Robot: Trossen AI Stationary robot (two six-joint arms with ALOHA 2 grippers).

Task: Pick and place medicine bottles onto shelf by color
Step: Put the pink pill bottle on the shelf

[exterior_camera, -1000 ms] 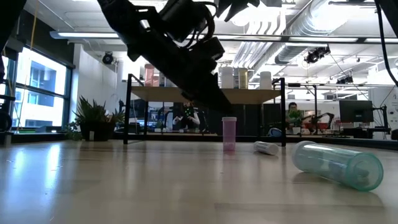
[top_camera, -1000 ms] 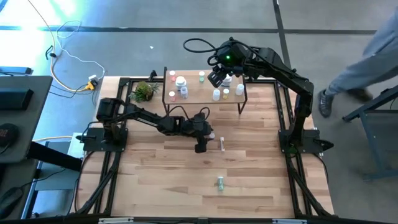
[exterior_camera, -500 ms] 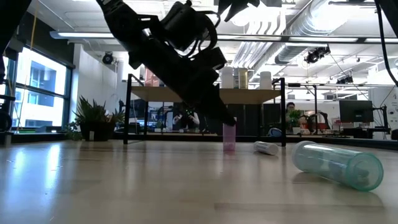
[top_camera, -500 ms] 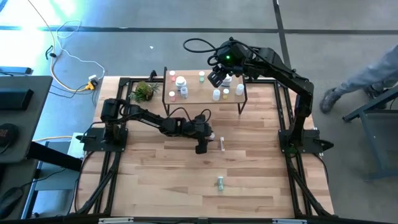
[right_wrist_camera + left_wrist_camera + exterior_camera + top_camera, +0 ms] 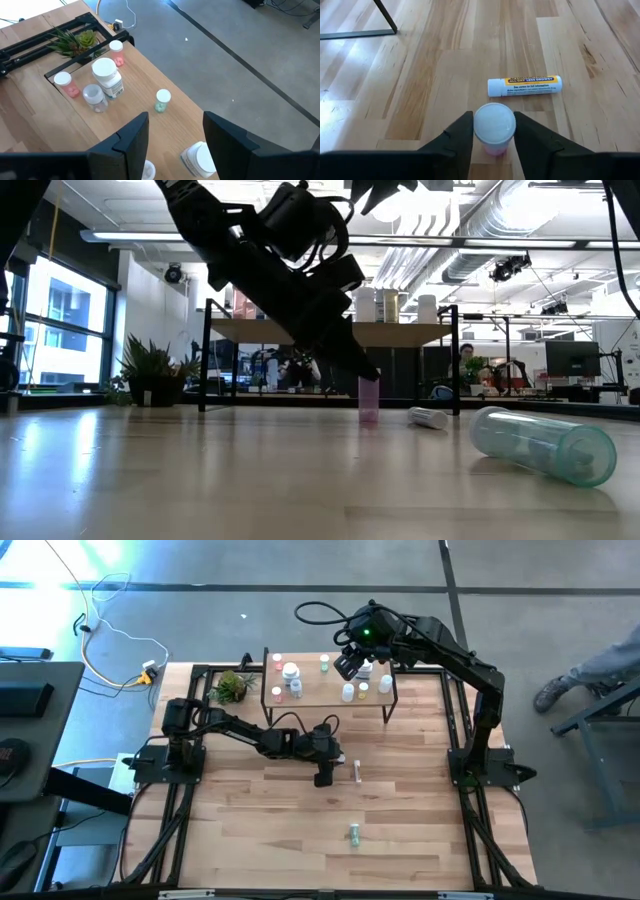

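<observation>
At frame centre, the left pincer [image 5: 327, 776] straddles an upright pink vial [image 5: 493, 129] on the bench [image 5: 260, 840], fingers parted. The right pincer [image 5: 349, 664] hovers open above the shelf [image 5: 330, 680].

The table's [image 5: 420, 840] front half lies open save a green vial [image 5: 354, 833]. The shelf's [image 5: 310, 692] left end and front right part are crowded with bottles.

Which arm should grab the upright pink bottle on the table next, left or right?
Left. The left tool is already down at the pink bottle, its open fingers on either side of it, beside the lying white tube. The right tool hangs open above the shelf, far from that bottle.
</observation>
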